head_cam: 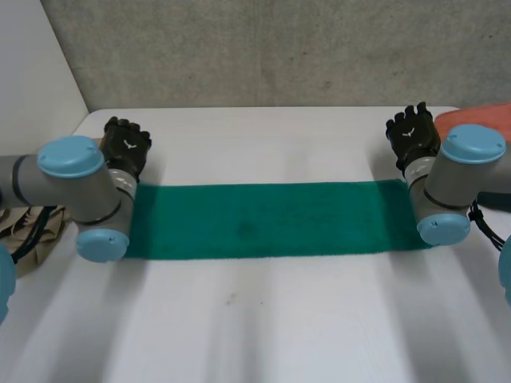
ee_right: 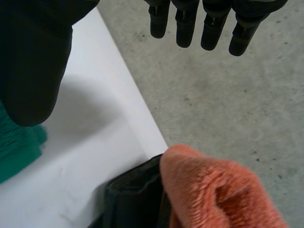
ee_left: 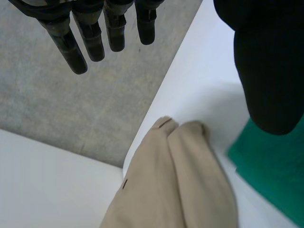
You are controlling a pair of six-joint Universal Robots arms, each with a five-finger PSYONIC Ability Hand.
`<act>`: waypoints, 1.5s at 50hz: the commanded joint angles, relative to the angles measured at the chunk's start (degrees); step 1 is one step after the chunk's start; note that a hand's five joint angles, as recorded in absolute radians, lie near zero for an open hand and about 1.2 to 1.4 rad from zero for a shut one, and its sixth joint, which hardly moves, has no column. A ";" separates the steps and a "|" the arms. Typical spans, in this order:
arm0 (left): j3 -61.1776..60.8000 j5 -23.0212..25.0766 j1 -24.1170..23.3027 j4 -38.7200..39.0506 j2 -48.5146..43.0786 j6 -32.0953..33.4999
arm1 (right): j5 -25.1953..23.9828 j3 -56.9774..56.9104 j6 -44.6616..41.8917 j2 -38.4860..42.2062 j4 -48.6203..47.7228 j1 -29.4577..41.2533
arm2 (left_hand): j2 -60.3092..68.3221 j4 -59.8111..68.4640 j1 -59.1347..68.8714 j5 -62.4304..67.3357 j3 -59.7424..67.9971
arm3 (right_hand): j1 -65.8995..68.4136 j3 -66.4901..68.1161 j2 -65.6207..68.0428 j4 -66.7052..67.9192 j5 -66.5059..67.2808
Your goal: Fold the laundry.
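I see the green towel (head_cam: 263, 219) lying flat as a long folded strip across the middle of the white table (head_cam: 263, 319), the left hand (head_cam: 126, 146) and right hand (head_cam: 413, 134) both empty, fingers straight, by its two ends.

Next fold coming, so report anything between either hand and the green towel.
Nothing visible does. The left hand and right hand are open just beyond the far corners of the green towel, only bare table between. The beige cloth and orange cloth lie off to the sides.
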 commanded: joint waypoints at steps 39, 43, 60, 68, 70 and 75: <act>-23.70 10.78 -2.55 -0.11 22.44 -18.04 | -20.99 34.78 15.54 -18.88 12.69 -13.75 | -2.34 -1.80 -0.57 -2.70 -2.20 | 36.17 37.13 36.81 37.21 36.79; -23.70 10.69 -2.55 -0.11 22.44 -18.04 | -19.59 35.56 15.10 -19.58 10.41 -14.18 | -2.34 -1.80 -0.57 -2.70 -2.20 | 66.94 67.89 67.57 67.97 67.56; -27.48 10.95 -2.20 -0.11 27.63 -18.22 | -10.89 39.18 -13.62 -30.57 6.18 -25.88 | -2.34 -1.80 -0.57 -2.70 -2.20 | 66.94 67.89 67.57 67.97 67.56; -28.80 10.69 -1.76 -0.11 29.56 -18.22 | -15.78 34.35 -11.97 -30.92 -1.18 -4.93 | -2.51 -1.97 -0.74 -2.87 -2.37 | 66.94 67.89 67.57 67.97 67.56; -29.24 10.78 -1.76 -0.11 30.09 -18.22 | -18.16 33.99 -12.14 -30.75 -2.86 0.11 | -2.51 -1.97 -0.74 -2.87 -2.37 | 66.94 67.89 67.57 67.97 67.56; -30.12 10.69 -1.76 -0.11 31.14 -18.22 | -25.90 31.36 -12.32 -26.19 -7.00 15.23 | -2.55 -2.02 -0.79 -2.92 -2.41 | 66.94 67.89 67.57 67.97 67.56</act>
